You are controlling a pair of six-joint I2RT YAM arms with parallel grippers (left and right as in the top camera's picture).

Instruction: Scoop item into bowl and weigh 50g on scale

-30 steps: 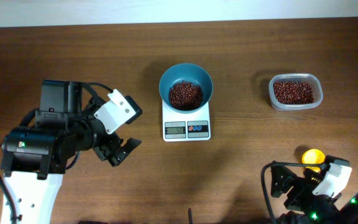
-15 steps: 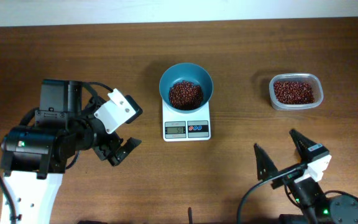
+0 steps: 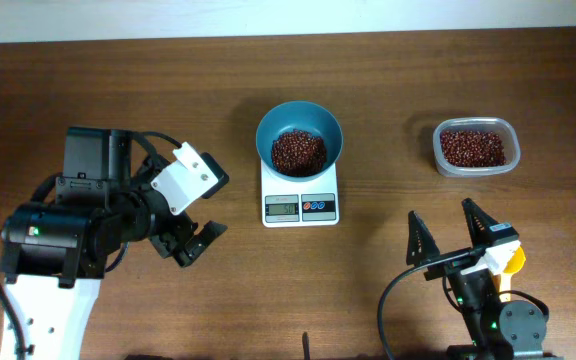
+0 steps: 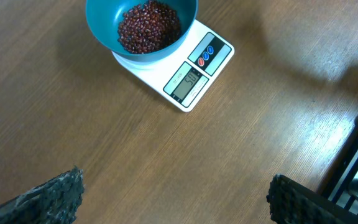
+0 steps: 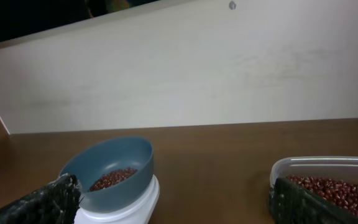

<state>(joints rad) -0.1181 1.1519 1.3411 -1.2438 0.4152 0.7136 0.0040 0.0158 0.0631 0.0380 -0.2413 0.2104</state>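
The teal-blue bowl point(image 3: 299, 132) stands on the white scale point(image 3: 300, 207) at the table's centre, with a heap of red-brown beans point(image 3: 298, 152) inside. The bowl point(image 4: 104, 31) and scale point(image 4: 194, 78) also show in the left wrist view, the display reading about 50. In the right wrist view the bowl point(image 5: 110, 165) is at lower left. My left gripper point(image 3: 193, 243) is open and empty, left of the scale. My right gripper point(image 3: 448, 235) is open and empty near the front edge, pointing toward the back.
A clear plastic tub point(image 3: 476, 147) of more beans stands at the back right, also in the right wrist view point(image 5: 328, 180). A yellow scoop point(image 3: 513, 260) lies by the right gripper. A pale wall runs behind the table.
The right arm has swung up from low at the front right, its open fingers now pointing toward the back. The yellow scoop sits beside it. The left arm, bowl and scale have not moved.
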